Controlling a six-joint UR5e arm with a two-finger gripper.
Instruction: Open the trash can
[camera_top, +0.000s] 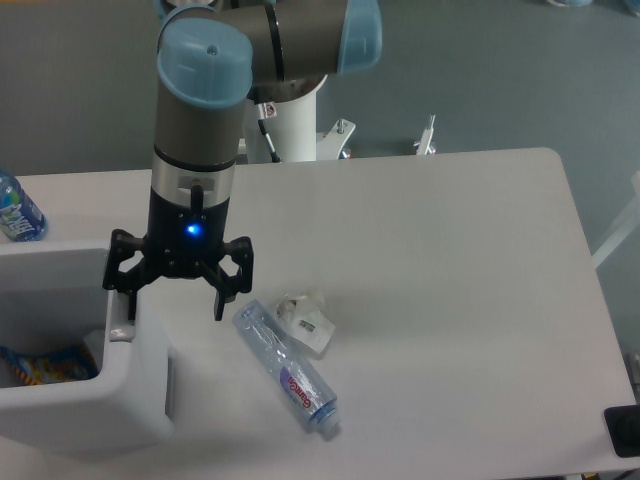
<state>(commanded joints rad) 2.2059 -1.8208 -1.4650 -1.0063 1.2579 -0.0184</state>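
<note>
Pressing looks done: the bin (70, 400), lower left of the frame, stands open with colourful litter showing inside. The gripper (172, 305), jaws spread and empty, hangs over the rim tab (121, 328). Next, probably lift clear.

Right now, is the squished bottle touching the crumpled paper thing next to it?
Cannot tell. In the camera view the plastic bottle and the crumpled wrapper meet edge to edge with no table showing between them, but overlap from this angle could look the same.
</note>
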